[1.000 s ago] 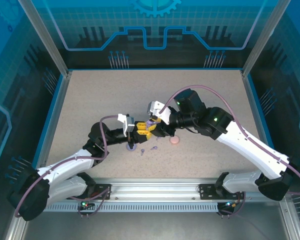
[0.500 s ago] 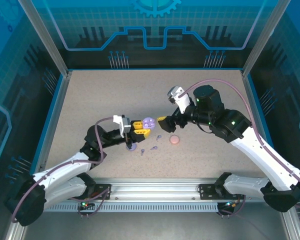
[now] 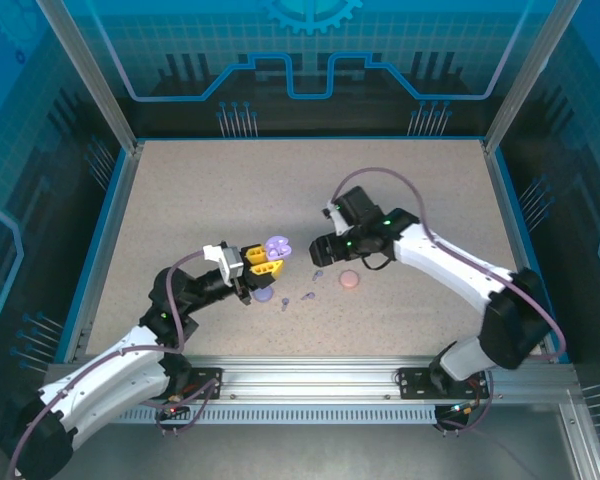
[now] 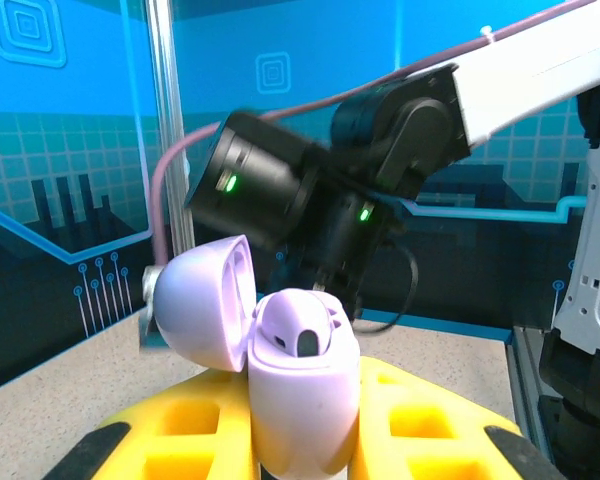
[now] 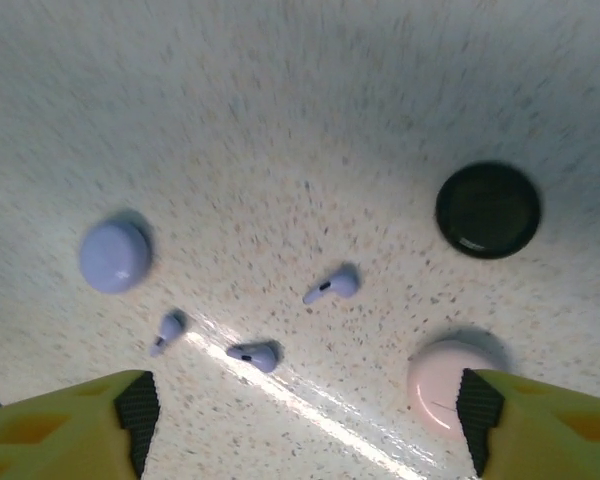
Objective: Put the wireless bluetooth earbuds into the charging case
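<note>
We see the left pincer clamped on a glossy lavender charging case. Its domed lid is hinged open above the yellow fingers. Our right pincer stands wide apart over the matte, speckled tabletop, with nothing between its jaws. Three stemmed lavender earbuds lie loose just ahead of it, apart from one another. A pink round case sits just beside one fingertip and a black case farther ahead, with bare table beyond.
</note>
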You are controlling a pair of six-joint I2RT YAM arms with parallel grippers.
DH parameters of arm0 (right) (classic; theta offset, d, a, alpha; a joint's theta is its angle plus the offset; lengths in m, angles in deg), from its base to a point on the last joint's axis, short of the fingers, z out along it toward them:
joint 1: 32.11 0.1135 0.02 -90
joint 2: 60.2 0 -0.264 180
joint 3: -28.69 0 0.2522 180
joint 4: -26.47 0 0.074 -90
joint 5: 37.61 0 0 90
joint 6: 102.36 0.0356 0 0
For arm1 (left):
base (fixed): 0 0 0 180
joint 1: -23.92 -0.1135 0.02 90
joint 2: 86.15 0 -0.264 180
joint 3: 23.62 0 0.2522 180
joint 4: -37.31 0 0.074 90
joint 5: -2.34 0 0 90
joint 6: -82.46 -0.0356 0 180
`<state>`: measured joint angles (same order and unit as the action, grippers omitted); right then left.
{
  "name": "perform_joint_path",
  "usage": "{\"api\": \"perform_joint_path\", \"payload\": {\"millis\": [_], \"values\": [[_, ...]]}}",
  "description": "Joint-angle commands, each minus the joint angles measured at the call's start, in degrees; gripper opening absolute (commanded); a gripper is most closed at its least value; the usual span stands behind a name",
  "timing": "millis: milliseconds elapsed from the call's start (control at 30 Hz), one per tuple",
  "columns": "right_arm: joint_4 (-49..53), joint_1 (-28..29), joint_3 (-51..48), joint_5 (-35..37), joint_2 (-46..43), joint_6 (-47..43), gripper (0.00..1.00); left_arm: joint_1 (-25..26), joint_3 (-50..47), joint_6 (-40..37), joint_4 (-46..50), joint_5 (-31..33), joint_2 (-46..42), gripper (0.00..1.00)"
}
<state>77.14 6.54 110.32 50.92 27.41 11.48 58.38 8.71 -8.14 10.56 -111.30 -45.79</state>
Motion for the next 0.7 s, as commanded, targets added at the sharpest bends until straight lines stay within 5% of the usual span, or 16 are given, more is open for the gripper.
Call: {"api": "perform_joint_path", "payload": {"millis": [0,667], "values": [[1.2,2.5,1.8,1.1,6.7,5.3,0.71,0.4,-0.3,-1.8,1.3,1.3,-0.9,0.08],[-1.5,4.8,6.0,0.9,22.7,6.3,0.6,0.4,0.0,-2.0,1.7,1.2,-0.8,0.08]]}}
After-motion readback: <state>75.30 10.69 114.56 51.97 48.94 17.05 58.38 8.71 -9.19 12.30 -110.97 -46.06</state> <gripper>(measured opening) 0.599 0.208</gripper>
